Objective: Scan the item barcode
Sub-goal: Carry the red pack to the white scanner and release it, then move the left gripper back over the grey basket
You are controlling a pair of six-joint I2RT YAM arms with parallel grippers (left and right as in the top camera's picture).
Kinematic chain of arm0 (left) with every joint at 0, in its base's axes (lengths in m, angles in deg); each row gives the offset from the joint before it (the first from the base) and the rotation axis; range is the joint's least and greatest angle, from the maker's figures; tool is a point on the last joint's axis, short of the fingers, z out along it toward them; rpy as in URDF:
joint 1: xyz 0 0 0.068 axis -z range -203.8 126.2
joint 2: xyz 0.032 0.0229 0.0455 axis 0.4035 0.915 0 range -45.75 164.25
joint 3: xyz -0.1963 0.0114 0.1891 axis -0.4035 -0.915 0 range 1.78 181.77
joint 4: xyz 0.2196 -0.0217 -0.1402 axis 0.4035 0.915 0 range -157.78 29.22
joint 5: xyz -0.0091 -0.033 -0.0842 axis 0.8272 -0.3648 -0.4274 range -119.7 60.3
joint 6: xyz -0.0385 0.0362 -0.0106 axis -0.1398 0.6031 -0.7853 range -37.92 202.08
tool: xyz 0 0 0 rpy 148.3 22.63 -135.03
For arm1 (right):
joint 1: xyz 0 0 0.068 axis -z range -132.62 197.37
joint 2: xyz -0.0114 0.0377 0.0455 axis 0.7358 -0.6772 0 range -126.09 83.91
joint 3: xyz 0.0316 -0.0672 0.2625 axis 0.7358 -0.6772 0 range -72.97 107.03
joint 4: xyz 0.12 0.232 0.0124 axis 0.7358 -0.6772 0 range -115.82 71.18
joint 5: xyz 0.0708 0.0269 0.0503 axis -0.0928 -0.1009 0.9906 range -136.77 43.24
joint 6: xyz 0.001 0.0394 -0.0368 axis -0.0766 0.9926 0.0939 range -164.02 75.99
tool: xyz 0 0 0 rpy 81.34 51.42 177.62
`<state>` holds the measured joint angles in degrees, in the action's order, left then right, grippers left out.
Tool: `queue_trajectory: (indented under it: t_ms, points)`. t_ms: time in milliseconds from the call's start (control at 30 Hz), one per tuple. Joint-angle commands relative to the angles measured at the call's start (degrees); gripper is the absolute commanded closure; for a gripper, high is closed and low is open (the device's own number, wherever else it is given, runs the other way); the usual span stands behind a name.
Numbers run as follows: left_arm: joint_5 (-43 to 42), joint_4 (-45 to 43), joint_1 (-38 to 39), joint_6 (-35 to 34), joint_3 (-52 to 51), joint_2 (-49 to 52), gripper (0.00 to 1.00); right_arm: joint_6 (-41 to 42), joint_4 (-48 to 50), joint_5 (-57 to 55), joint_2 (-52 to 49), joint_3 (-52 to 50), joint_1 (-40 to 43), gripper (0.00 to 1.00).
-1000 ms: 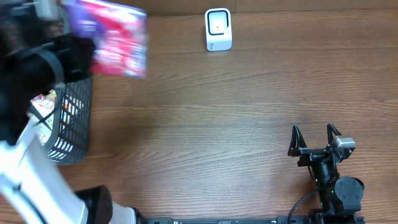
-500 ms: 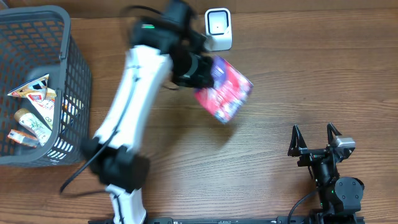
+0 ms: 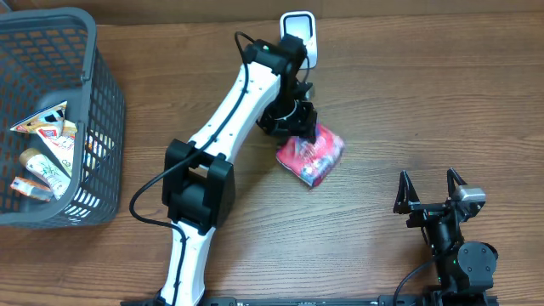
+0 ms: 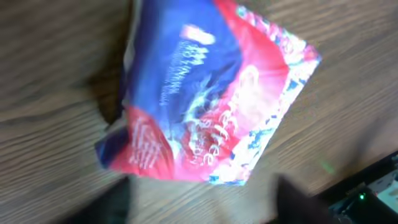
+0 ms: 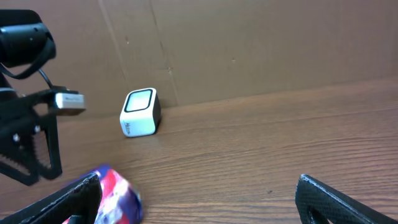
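Where packet (image 3: pixel 311 158) lies, left gripper (image 3: pixel 302 132) spread (blurry)

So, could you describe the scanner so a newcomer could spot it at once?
Follow the wooden table to its far edge, by the cardboard wall. There stands the scanner: a small white box with a square window, unlike the flat red-and-blue packet nearby.

Three views: one fixed above, two riding the wrists.
Overhead: straight down from well up, taking in the whole surface (image 3: pixel 425 110) from basket (image 3: pixel 106 127) to scanner (image 3: pixel 298 38). Left wrist: pressed close, facing down onto the packet (image 4: pixel 205 99) and little else. Right wrist: low over the wood, facing across to the cardboard back wall (image 5: pixel 249 50); shares scanner and packet with overhead.
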<state>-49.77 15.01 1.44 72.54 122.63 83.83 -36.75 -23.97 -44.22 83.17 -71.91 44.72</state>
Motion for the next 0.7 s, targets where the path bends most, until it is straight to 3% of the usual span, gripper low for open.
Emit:
queue_trajectory:
  t_ms: [0,200,333,500,667]
  points:
    - [1.0,3.2,-2.8,-0.7,8.2,-1.1,0.00,-0.2,0.4,-0.6,0.6,-0.6,0.2,0.00]
    - [1.2,14.1,-8.0,-0.4,31.6,-1.1,0.00,-0.2,0.4,-0.6,0.6,-0.6,0.2,0.00]
    - [0.5,14.0,-12.6,0.3,41.7,-5.6,0.00,-0.2,0.4,-0.6,0.6,-0.6,0.2,0.00]
    - [3.3,14.0,-21.2,0.6,42.8,-15.6,0.00,-0.2,0.4,-0.6,0.6,-0.6,0.2,0.00]
    - [6.4,14.0,-37.4,0.7,42.7,-26.4,0.00,-0.2,0.4,-0.6,0.6,-0.6,0.2,0.00]
